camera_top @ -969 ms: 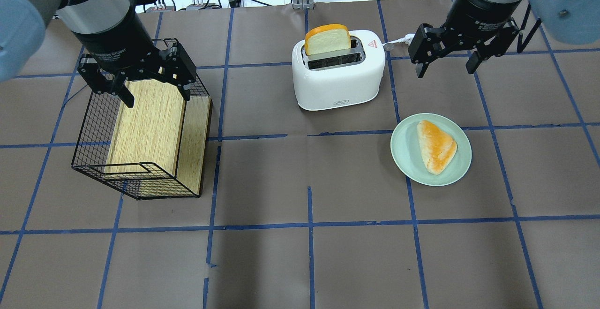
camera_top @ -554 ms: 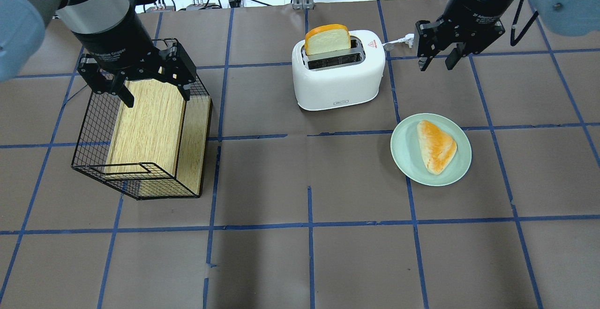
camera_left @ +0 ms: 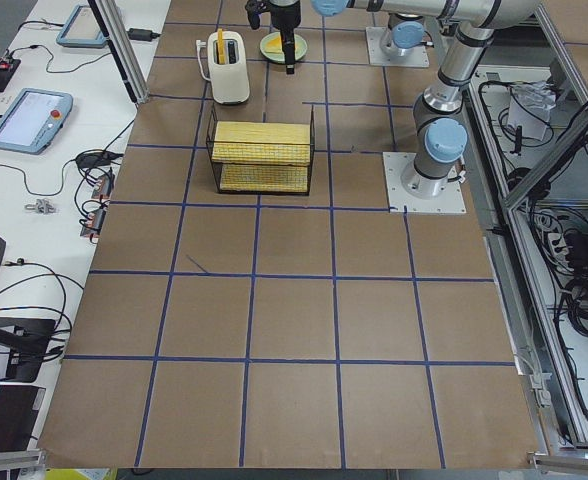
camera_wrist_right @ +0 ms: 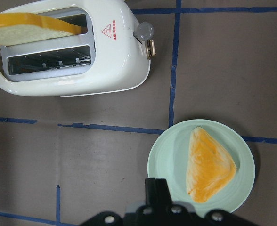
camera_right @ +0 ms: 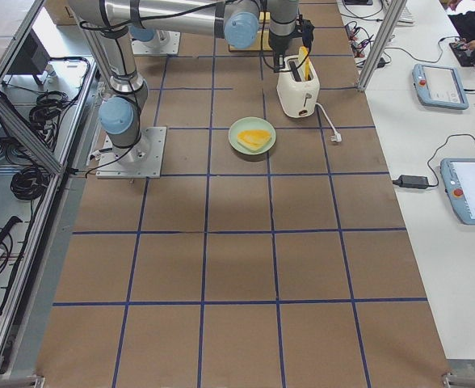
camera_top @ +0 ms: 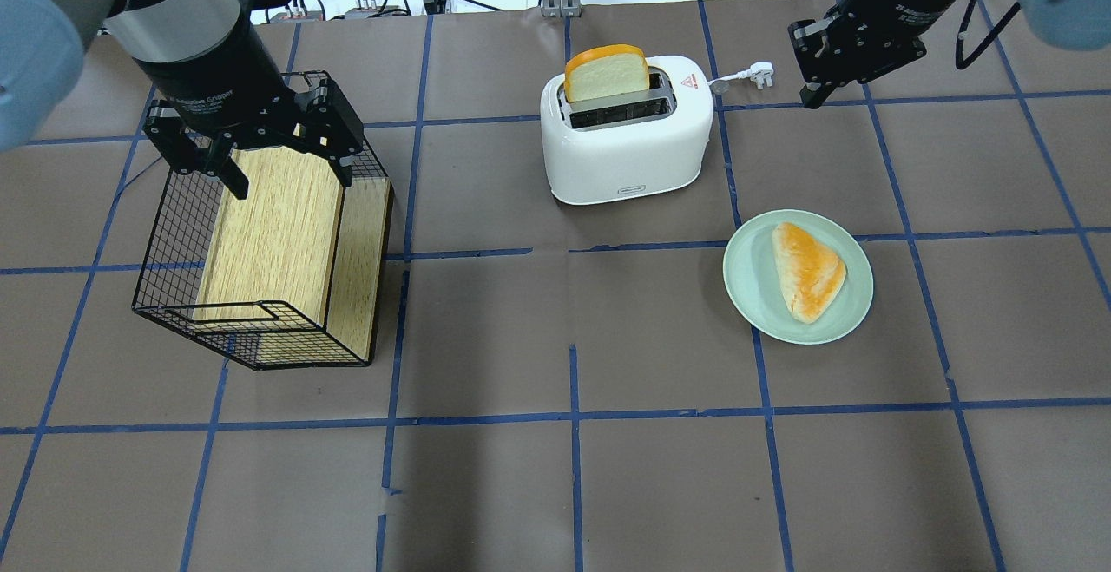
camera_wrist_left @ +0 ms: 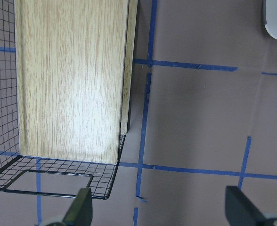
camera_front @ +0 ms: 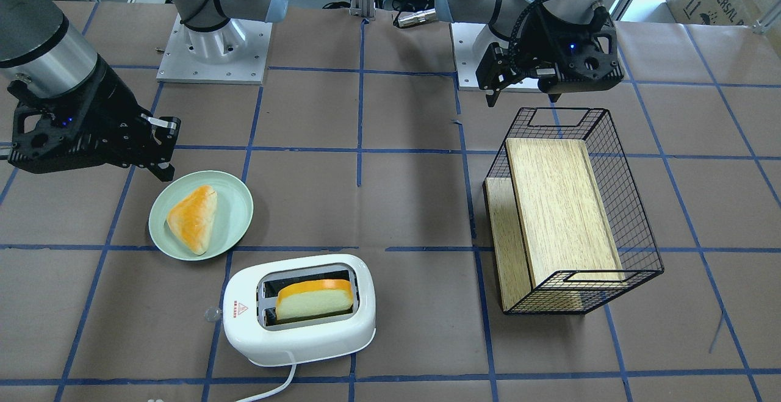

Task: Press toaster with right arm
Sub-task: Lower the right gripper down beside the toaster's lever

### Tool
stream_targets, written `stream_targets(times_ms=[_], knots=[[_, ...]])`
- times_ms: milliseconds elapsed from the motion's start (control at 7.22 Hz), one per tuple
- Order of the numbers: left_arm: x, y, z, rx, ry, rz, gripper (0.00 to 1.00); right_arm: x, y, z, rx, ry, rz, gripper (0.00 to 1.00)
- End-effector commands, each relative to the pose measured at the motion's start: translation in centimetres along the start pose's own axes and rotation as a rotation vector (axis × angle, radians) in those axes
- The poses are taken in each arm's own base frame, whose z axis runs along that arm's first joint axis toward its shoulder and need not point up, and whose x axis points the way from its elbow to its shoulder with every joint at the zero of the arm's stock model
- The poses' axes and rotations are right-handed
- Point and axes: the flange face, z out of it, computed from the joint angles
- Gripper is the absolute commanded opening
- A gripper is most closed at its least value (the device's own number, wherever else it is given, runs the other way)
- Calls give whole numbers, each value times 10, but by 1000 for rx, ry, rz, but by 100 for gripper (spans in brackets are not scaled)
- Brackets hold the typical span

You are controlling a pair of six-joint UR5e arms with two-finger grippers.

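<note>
The white toaster [camera_top: 625, 147] stands at the table's far middle with a bread slice [camera_top: 606, 73] upright in its far slot. It also shows in the front view [camera_front: 299, 329] and the right wrist view [camera_wrist_right: 72, 70]. Its clear knob [camera_wrist_right: 143, 30] sticks out of its right end. My right gripper [camera_top: 814, 96] hangs above the table to the right of the toaster, past the white plug [camera_top: 762, 71], and touches nothing. Its fingers [camera_wrist_right: 155, 188] are together and empty. My left gripper [camera_top: 286, 173] is open and empty over the wire basket [camera_top: 174, 242].
A green plate [camera_top: 746, 294] with an orange pastry [camera_top: 807, 270] lies in front and to the right of the toaster. The black wire basket at the left holds a wooden board [camera_top: 278, 225]. The toaster's white cord [camera_front: 268, 390] runs to the plug just beside it.
My right gripper has shut its fingers, turned and moved toward the far edge, uncovering the plug. The left arm, toaster and plate have not moved.
</note>
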Motion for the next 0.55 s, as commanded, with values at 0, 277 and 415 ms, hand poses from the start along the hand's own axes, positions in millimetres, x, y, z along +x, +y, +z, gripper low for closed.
stream_targets(times_ms=[0,277,415], knots=[[0,0,0,0,0,0,100,1,-1,-1,1,-1,-1,5],[0,0,0,1,0,0,100,1,-2,-1,1,-1,-1,5],[0,0,0,0,0,0,100,2,-3,1,-3,0,-3,5]])
